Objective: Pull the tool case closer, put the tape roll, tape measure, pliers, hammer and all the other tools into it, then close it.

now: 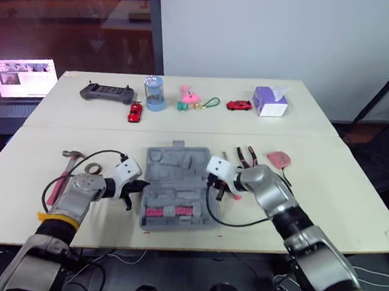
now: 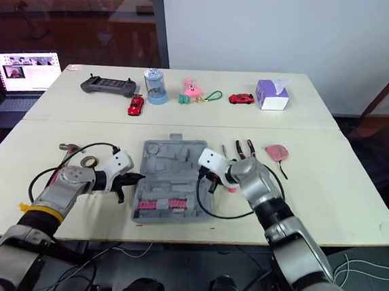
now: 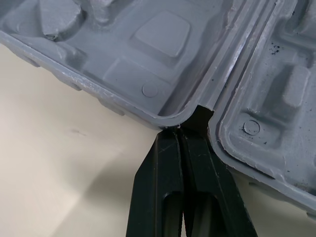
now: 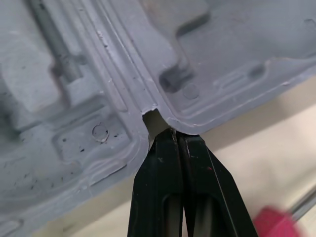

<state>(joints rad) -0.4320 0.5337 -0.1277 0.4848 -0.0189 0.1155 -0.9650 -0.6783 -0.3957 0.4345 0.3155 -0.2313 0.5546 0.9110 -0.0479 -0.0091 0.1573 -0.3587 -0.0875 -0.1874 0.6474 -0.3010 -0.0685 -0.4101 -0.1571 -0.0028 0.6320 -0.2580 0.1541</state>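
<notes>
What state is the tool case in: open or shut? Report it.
Open. The tool case lies spread flat on the table, both moulded halves facing up, pink pieces in the near half.

Far row: controller (image 1: pixel 107 93), tissue box (image 1: pixel 272 103); laptop (image 1: pixel 21 83) leftward.

Bright and even across the pale counter (image 1: pixel 353 200), as from broad overhead light. Soft, short shadows under the rim of the tool case (image 1: pixel 174 184), and a faint grey one on the counter beside the left tool (image 3: pixel 178 133). Much dimmer behind the glass partition (image 1: pixel 70 12) at far left, streaked with reflections. Washed out on the glowing laptop screen (image 1: pixel 23 76). Flatly lit on the white wall (image 1: pixel 273 30).
</notes>
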